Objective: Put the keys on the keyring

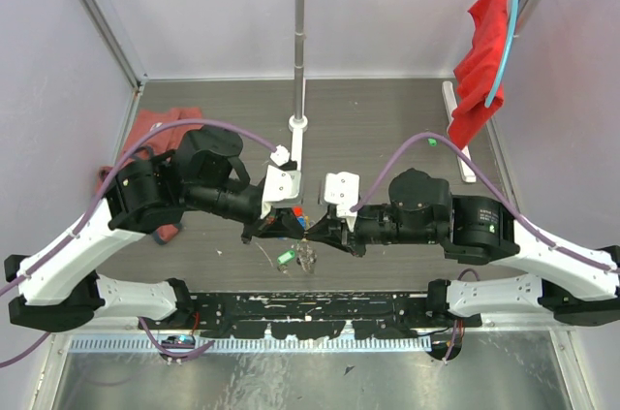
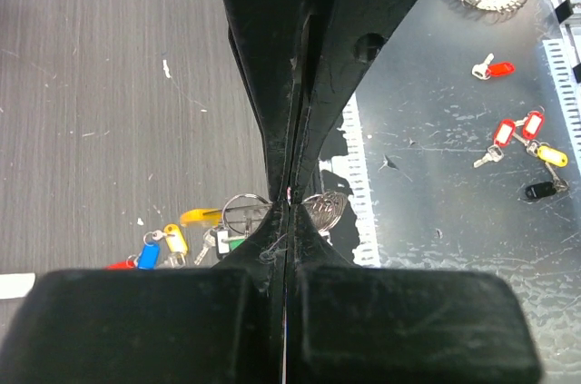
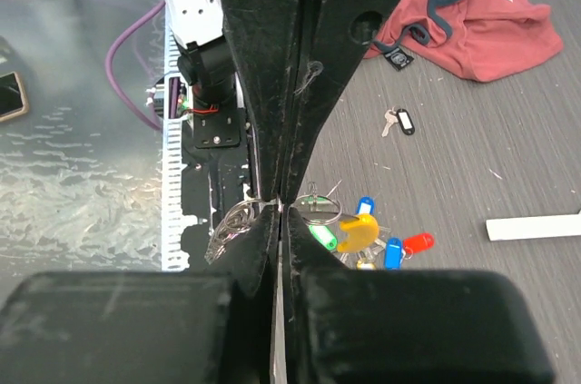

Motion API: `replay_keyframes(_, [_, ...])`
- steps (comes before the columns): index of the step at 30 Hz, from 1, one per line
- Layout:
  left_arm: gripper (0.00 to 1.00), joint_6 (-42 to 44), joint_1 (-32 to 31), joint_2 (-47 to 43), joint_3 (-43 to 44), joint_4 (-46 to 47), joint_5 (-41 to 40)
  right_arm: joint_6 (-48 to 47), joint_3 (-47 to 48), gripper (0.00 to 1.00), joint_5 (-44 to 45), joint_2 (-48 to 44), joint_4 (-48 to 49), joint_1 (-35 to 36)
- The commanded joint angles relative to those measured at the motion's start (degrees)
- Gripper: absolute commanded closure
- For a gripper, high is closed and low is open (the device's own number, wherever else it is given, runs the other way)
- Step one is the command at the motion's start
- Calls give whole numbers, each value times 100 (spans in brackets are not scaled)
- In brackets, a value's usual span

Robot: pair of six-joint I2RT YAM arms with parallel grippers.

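A: Both arms meet mid-surface! The left claw is pressed together, nipping the keyring wire. The right claw looks pinched on it too.
B: That wire looks thin, springy and slippery, so I'd grip the wire itself. Tagged keys cluster at seven o'clock of the left tips. Spare keys lie well apart at three o'clock: light ones, best taken by the plastic tags

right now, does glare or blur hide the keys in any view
top view: even light, no harsh glare, but the keys are tiny and half hidden; left wrist: the dark left gripper blocks the middle, sheen on the metal sheet, keys sharp; right wrist: glare on the sheet at left, right gripper fills the centre, keys sharp
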Motion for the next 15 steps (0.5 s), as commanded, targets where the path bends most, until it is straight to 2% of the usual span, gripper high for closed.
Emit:
replay_keyframes(1, [100, 46, -32, -40, 182, 24, 90, -67, 122, 99, -135, -107, 347, 19])
replay_keyframes(3, [99, 22, -31, -94, 141, 85, 41, -136, 17, 99, -201, -231, 484, 15])
replay_keyframes(4, [93, -14, -33, -154, 92, 173, -8, -175, -60, 99, -255, -325, 609, 10])
replay_keyframes(5, [82, -65, -31, -259, 14, 310, -64, -229, -162, 99, -288, -431, 741, 14])
replay_keyframes(8, [68, -284, -31, -615, -347, 918, -266, -387, -534, 99, -255, -756, 1272, 15])
replay_keyframes(15, [64, -820, -35, -1329, -1151, 2279, -545, -729, -1465, 99, -345, -1470, 2744, 15])
